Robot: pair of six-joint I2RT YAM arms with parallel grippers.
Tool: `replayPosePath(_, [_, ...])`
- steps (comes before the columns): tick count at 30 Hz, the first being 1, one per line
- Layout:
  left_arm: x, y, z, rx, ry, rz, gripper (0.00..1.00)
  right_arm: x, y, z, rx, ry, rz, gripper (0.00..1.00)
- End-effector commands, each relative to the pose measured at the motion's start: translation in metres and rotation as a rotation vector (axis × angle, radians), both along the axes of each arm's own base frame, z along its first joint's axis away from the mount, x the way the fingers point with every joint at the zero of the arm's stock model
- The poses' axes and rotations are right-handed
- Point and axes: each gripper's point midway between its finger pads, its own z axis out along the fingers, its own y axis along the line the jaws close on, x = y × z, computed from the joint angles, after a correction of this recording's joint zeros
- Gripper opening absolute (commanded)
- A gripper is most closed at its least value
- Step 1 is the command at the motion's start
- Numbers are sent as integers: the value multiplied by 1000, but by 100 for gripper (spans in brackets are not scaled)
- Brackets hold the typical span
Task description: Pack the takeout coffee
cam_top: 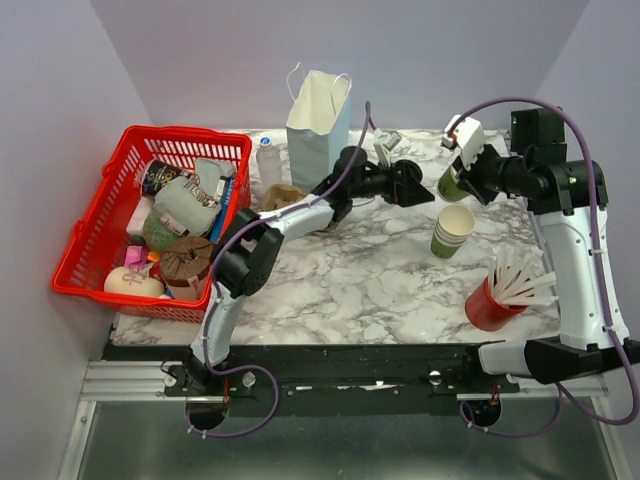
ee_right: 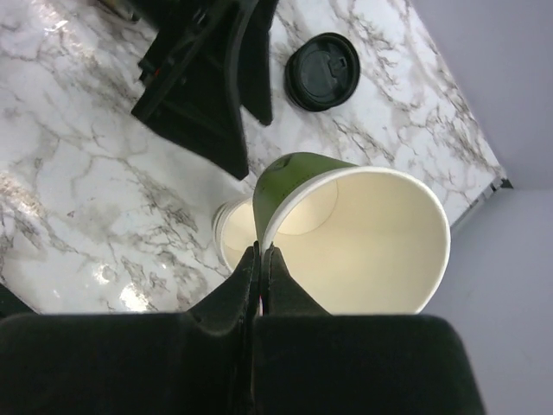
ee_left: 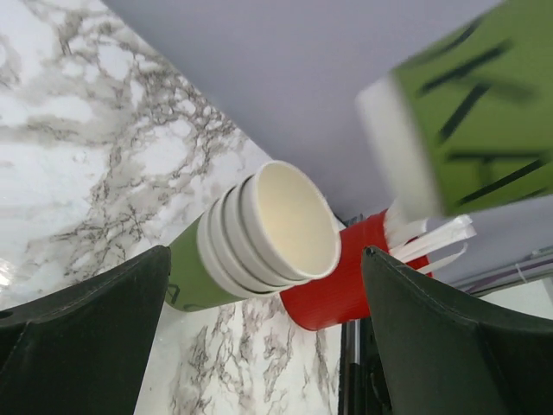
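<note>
Top view, left to right: a red basket [cam_top: 190, 132] full of goods sits at the left edge of the marble surface [cam_top: 360, 280]. A white bag [cam_top: 318, 115] stands upright at the far edge. The left claw [cam_top: 408, 186] reaches rightward, its jaws spread wide and holding nothing. Just right of it, the right claw [cam_top: 458, 175] has its jaws pressed together on the rim wall of the cup [cam_top: 449, 188]. The cup is tilted, lifted off the surface above the stack [cam_top: 453, 230], and open. The red cup [cam_top: 488, 306] of sticks [cam_top: 525, 280] stands nearest. Right wrist view: the lid [ee_right: 321, 71] lies flat on the surface, apart from the cup and beside the left claw.
</note>
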Motion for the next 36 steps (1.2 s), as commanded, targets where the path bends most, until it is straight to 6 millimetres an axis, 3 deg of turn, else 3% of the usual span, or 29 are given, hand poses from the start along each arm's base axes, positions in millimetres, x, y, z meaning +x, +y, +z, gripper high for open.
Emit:
replayPosePath(1, [9, 50, 95, -20, -198, 129, 99, -24, 23, -33, 5, 124, 166, 0])
replayPosePath(3, [20, 73, 94, 53, -226, 222, 99, -32, 38, -49, 26, 160, 245, 0])
replayPosePath(4, [19, 85, 113, 57, -295, 248, 99, -37, 49, -56, 16, 163, 305, 1])
replayPosePath(6, [26, 104, 109, 128, -308, 320, 99, -40, 66, -66, 11, 145, 385, 0])
replayPosePath(7, [26, 117, 122, 140, -369, 347, 99, -50, 78, -91, -11, 192, 443, 0])
replayPosePath(9, [29, 134, 117, 181, -378, 394, 99, -46, 92, -108, -44, 156, 497, 0])
replayPosePath(10, [31, 150, 130, 175, -400, 431, 99, -53, 101, -130, -62, 191, 537, 0])
replayPosePath(11, [32, 158, 131, 186, -401, 451, 99, -53, 105, -142, -73, 196, 546, 1])
replayPosePath(12, [33, 165, 129, 196, -400, 471, 99, -40, 112, -147, -83, 144, 535, 1])
replayPosePath(14, [35, 183, 139, 203, -423, 505, 99, -41, 120, -178, -118, 179, 555, 1])
replayPosePath(17, [35, 202, 146, 208, -437, 539, 99, -39, 129, -203, -155, 201, 576, 1])
replayPosePath(24, [34, 220, 135, 241, -430, 572, 99, -55, 131, -231, -157, 262, 595, 12])
replayPosePath(27, [34, 222, 138, 242, -439, 572, 99, -60, 128, -233, -175, 266, 605, 24])
replayPosePath(28, [35, 223, 140, 243, -444, 572, 99, -58, 128, -229, -180, 257, 605, 36])
replayPosePath(30, [35, 223, 143, 241, -448, 570, 99, -55, 123, -220, -205, 241, 591, 43])
replayPosePath(31, [35, 221, 147, 235, -457, 562, 99, -52, 123, -207, -204, 206, 587, 48])
replayPosePath(36, [32, 220, 154, 228, -481, 538, 99, -42, 108, -153, -198, 106, 462, 52])
